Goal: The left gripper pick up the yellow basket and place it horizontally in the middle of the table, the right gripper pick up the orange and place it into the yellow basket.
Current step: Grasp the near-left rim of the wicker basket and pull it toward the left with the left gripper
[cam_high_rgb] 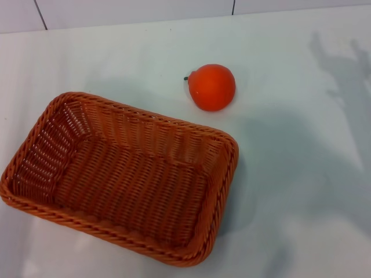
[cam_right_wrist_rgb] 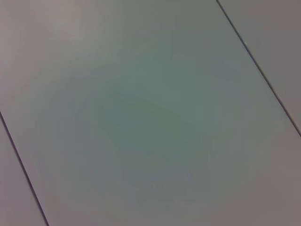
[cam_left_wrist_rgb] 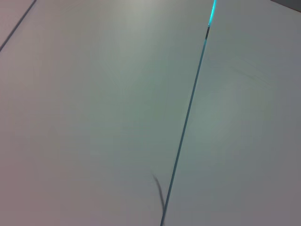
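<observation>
The yellow basket point(cam_high_rgb: 124, 174), a large woven orange-brown rectangle, lies on the white table point(cam_high_rgb: 301, 191) at the left front in the head view, turned at a slant and empty. The orange point(cam_high_rgb: 212, 87) rests on the table just beyond the basket's far right corner, apart from it. Neither gripper shows in any view. Both wrist views hold only pale panelled surface with thin seams.
A shadow of an arm falls on the table at the far right point(cam_high_rgb: 342, 75). The table's back edge meets a white tiled wall point(cam_high_rgb: 133, 11). Bare tabletop lies right of the basket and the orange.
</observation>
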